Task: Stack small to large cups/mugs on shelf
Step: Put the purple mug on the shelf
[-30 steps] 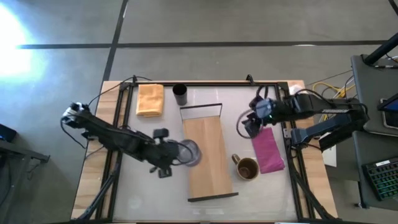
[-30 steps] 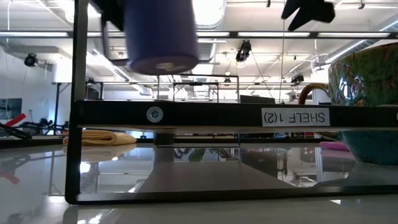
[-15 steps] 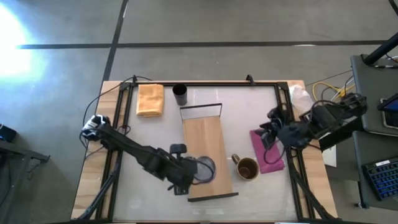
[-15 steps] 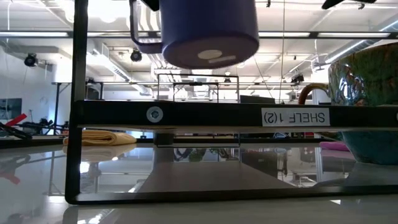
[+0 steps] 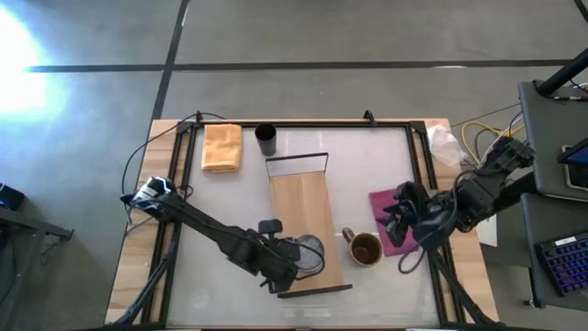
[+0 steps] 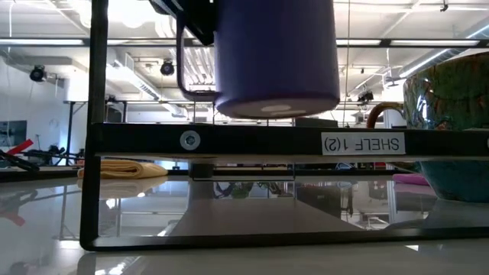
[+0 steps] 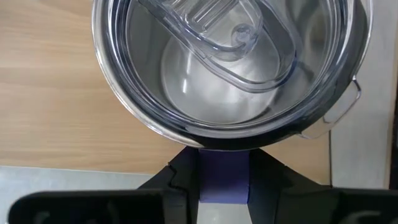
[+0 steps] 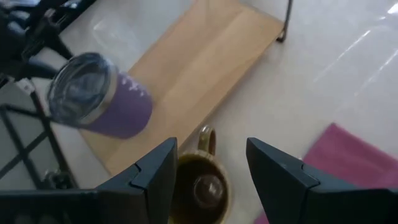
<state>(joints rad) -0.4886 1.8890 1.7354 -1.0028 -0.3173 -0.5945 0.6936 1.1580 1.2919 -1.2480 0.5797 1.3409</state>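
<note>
Gripping purple mug point(image 5: 310, 253) above shelf point(image 5: 303, 207), left claw point(image 5: 287, 264), handle clamped

the table point(image 5: 230, 198) stands on a grey floor point(image 5: 367, 32) crossed by dark lines, and behind it the big room has a high ceiling point(image 6: 69, 53) with bright lamps (one dark lamp point(image 6: 37, 73) hangs at the left) and metal racks point(image 6: 229, 107) far away.
</note>
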